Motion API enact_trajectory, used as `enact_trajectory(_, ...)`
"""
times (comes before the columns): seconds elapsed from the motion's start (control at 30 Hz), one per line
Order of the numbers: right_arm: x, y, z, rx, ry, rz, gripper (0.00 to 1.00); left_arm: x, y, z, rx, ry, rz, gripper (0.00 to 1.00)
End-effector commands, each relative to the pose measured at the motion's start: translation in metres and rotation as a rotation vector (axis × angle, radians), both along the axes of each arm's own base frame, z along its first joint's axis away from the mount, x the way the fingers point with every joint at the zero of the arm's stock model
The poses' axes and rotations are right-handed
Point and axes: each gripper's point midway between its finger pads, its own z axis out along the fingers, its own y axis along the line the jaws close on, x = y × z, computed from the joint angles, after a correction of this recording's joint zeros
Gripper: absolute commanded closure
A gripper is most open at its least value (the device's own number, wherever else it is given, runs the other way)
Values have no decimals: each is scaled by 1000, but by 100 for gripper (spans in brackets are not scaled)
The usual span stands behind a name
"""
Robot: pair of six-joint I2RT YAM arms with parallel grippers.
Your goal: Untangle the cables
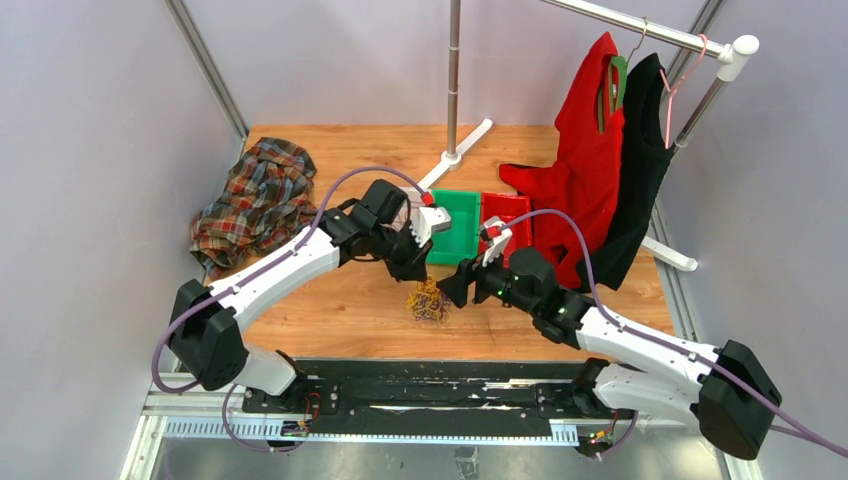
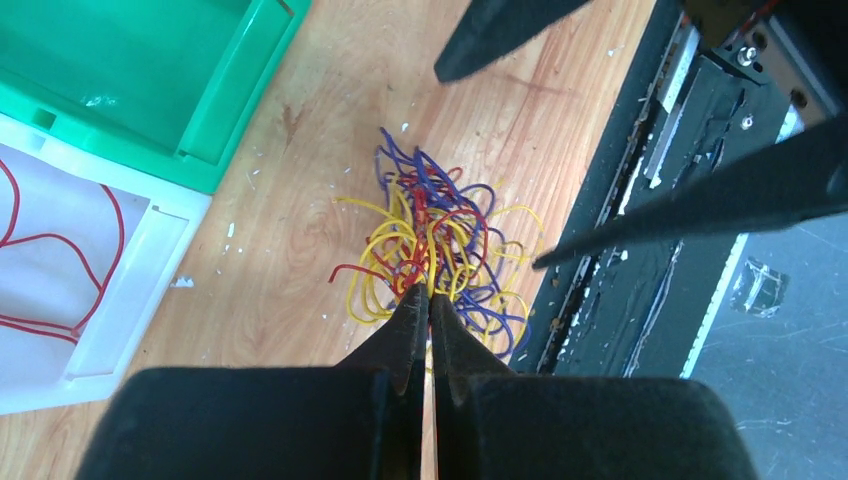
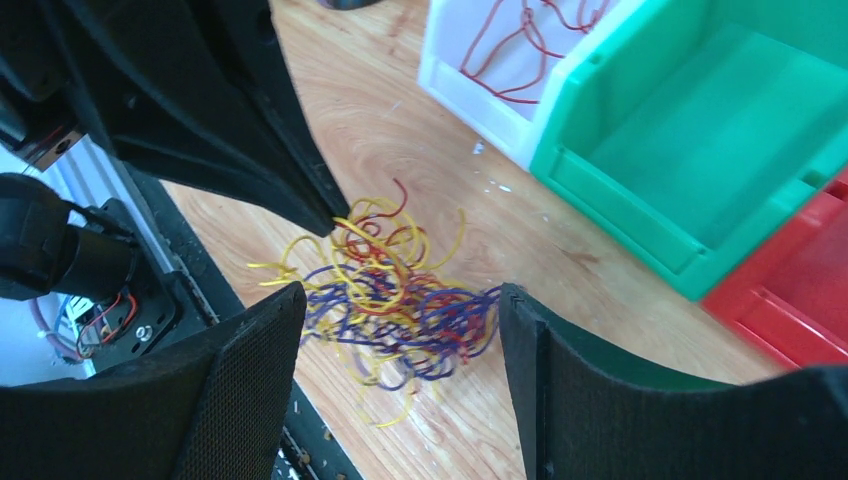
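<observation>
L gripper [image 2: 428,297] jaws together, tips at the top of the cables [image 2: 440,245]; can't tell if a strand's nipped. Clump is just ahead of R gripper [image 3: 400,300], whose jaws are wide apart & flank it. No clear long axis.

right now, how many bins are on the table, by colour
white bin: 1
green bin: 1
red bin: 1
total: 3
</observation>
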Motion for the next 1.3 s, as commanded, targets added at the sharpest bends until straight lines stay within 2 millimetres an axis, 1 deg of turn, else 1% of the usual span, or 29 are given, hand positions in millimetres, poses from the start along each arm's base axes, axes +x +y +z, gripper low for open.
enact_trajectory(0.0,-6,24,24,53,-81,66,30,-1,-2,24,-43,-20,5,99)
enact_trajectory(0.1,-1,30,24,57,-91,53,30,-6,-2,27,-55,0,4,99)
enact_trajectory(0.3,16,40,24,51,-118,14,32,-16,0,33,-70,29,-6,99)
enact_trajectory(0.37,20,44,19,39,-112,11,33,-18,0,35,-73,34,-14,99)
enact_trajectory(0.5,26,48,1,9,-81,-3,34,-25,-1,41,-94,55,-32,99)
enact_trajectory(0.67,28,42,-34,-33,-19,-49,40,-33,1,48,-121,77,-46,99)
enact_trajectory(0.73,28,36,-45,-46,0,-75,47,-35,2,50,-126,77,-55,99)
enact_trajectory(0.77,27,33,-49,-51,8,-87,52,-36,3,48,-124,76,-55,99)
enact_trajectory(0.87,24,23,-64,-75,35,-115,64,-34,8,45,-117,66,-47,99)
enact_trajectory(0.97,22,8,-79,-120,56,-154,75,-27,15,42,-97,26,-33,99)
enact_trajectory(1.07,19,-5,-88,-152,67,-185,87,-15,25,33,-60,-19,-2,99)
enact_trajectory(1.13,16,-11,-93,-169,75,-191,91,-6,32,26,-23,-63,17,99)
enact_trajectory(1.27,10,-21,-101,-202,93,-200,92,6,44,16,36,-127,47,99)
